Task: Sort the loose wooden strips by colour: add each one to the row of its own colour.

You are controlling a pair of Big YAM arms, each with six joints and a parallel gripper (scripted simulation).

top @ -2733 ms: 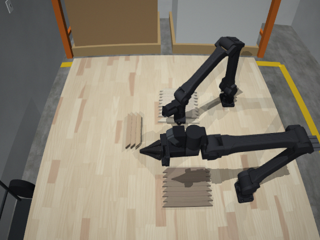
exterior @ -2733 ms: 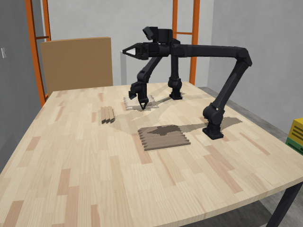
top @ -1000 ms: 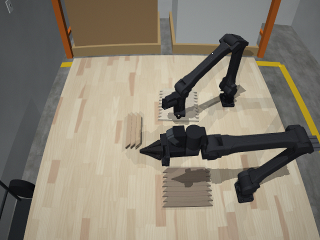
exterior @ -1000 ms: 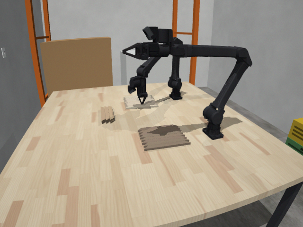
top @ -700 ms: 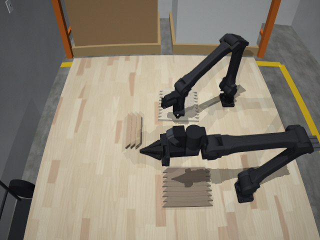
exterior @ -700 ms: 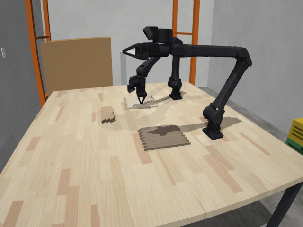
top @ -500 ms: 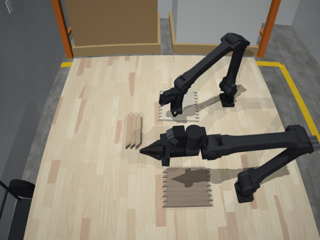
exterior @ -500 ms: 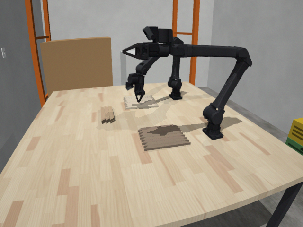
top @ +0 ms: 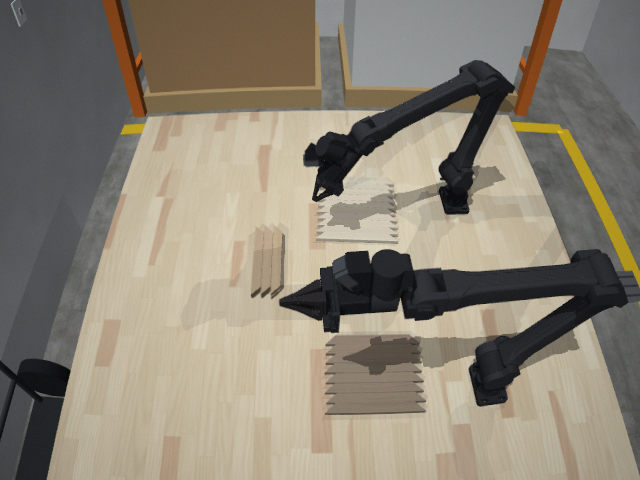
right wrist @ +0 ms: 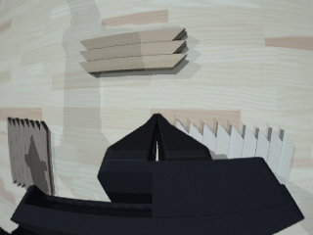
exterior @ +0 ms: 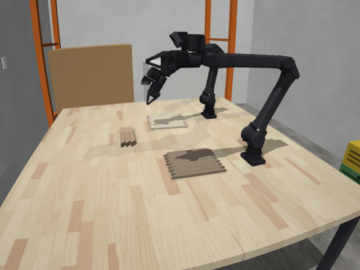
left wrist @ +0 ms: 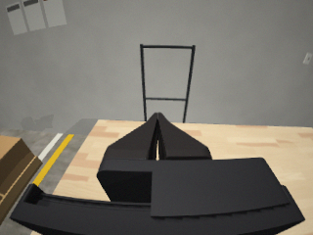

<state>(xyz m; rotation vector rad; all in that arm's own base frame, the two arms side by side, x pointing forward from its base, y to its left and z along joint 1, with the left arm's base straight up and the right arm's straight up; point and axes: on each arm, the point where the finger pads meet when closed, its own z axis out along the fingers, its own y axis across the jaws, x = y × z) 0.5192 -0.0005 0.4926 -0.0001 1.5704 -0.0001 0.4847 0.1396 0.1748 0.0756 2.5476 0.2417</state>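
The left pincer is narrow, its tips together with nothing between them. It is level and points forward, high over the counter. The right pincer is also narrow and holds nothing; it slants downward, its tips raised over the counter.

Three tan wooden strips lie close side by side, slightly tilted, with angled ends. They are ahead of the right pincer and toward its left. In the top view they show just beside the left pincer's tips, but lie well below them in height.

The pale wooden row lies below the right pincer and back from its tips, its strips running in parallel with jagged ends. The dark brown wooden row lies to the left of the left pincer and back from its tips, and well to the left of the right pincer. The three tan strips are apart from both rows.

Ahead of the left pincer, beyond the counter's edge, a black metal frame stands upright before the grey wall.

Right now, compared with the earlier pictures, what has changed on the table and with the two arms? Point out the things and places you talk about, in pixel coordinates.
The right claw (top: pixel 314 199) (exterior: pixel 147 103) (right wrist: pixel 156 118) rose from the front part of the pale row (top: pixel 356 235) (exterior: pixel 168 125) (right wrist: pixel 249 144) and moved toward the left and far side of the top view. It is shut on nothing. The left claw (top: pixel 280 301) (exterior: pixel 146 61) (left wrist: pixel 157 117), the three loose strips (top: pixel 266 263) (exterior: pixel 127 136) (right wrist: pixel 134 49) and the dark row (top: pixel 374 384) (exterior: pixel 194 167) (right wrist: pixel 19 152) stayed.
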